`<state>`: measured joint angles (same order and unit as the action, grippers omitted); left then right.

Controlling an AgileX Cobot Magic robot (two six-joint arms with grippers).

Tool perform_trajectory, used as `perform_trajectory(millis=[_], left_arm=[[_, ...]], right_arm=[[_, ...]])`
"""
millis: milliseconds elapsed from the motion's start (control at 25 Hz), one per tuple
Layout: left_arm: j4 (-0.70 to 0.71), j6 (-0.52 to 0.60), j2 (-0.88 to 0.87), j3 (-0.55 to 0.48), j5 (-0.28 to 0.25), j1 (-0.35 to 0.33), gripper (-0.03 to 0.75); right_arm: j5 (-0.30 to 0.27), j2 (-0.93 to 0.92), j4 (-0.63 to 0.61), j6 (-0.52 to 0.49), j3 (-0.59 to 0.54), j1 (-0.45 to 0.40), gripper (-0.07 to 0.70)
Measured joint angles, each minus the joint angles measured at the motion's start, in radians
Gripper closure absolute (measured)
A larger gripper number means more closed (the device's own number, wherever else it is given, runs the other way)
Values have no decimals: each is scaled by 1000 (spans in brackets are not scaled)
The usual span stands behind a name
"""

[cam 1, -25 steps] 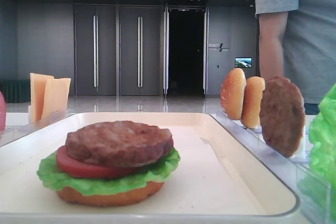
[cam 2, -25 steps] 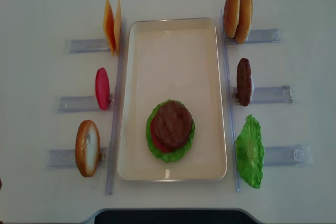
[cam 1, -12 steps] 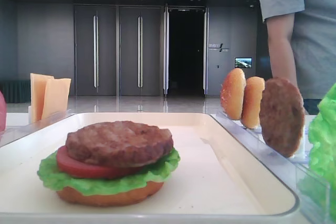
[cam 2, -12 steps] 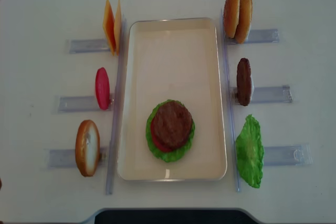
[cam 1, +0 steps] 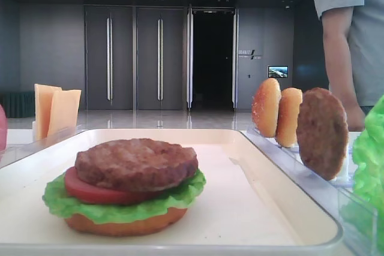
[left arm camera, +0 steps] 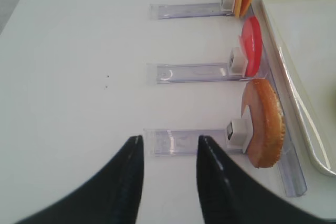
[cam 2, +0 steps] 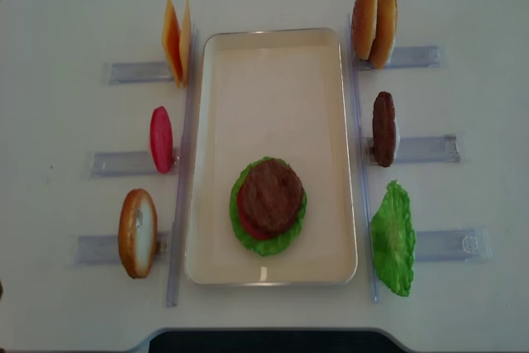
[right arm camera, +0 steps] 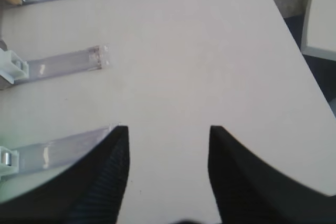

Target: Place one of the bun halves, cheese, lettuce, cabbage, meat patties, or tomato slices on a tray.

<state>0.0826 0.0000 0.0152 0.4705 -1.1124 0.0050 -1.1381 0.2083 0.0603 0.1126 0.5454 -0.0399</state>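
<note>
While waiting for the next layer, tray (cam 2: 326,121): lying flat in the middle of the table (cam 2: 66,6), flanked along both long sides by racks, keeping every ingredient just beside it.
Stack: built toward the near end of the tray, with the far end left bare.
Stack order: bottom bun (cam 1: 126,225) as base, then stacked lettuce (cam 1: 60,203), stacked tomato (cam 1: 81,189), stacked patty (cam 2: 271,196) on top.
Clear racks (cam 2: 426,148): propping the spare pieces up on edge, probably to offer thin faces for a grasp from above.
Left row: cheese (cam 2: 175,39) at the far end, spare tomato slice (cam 2: 160,139) in the middle, left bun half (cam 2: 137,232) nearest.
Right row: pair of bun halves (cam 2: 374,26) at the far end, spare patty (cam 2: 383,128) in the middle, spare lettuce (cam 2: 393,239) nearest, draped against the tray-side rail.
Left pincer (left arm camera: 169,140): released, grasping nothing; hovering above the near left rack's outer end, apart from the left bun half.
Right pincer (right arm camera: 168,129): half open, empty; over bare table beyond the outer ends of the right racks, well apart from any food.
Step in hand: judged as a pause between placements, no piece yet picked.
Next move: likely cheese or a bun half, needing a squeeze on the upright faces and a flat set-down on the stacked patty.
Risk: nudging the stack off centre while lowering the next piece.
</note>
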Motion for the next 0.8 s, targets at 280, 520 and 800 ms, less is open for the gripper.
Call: perform_trajectory(millis=[280, 520, 800], left_arm=[[0, 0, 0, 0, 0, 0, 451], [0, 0, 0, 0, 0, 0, 451], [0, 0, 0, 0, 0, 0, 451]], right_arm=[[16, -132, 0, -4, -20, 0, 269], [22, -148, 0, -11, -27, 0, 269], [23, -157, 0, -12, -27, 0, 269]])
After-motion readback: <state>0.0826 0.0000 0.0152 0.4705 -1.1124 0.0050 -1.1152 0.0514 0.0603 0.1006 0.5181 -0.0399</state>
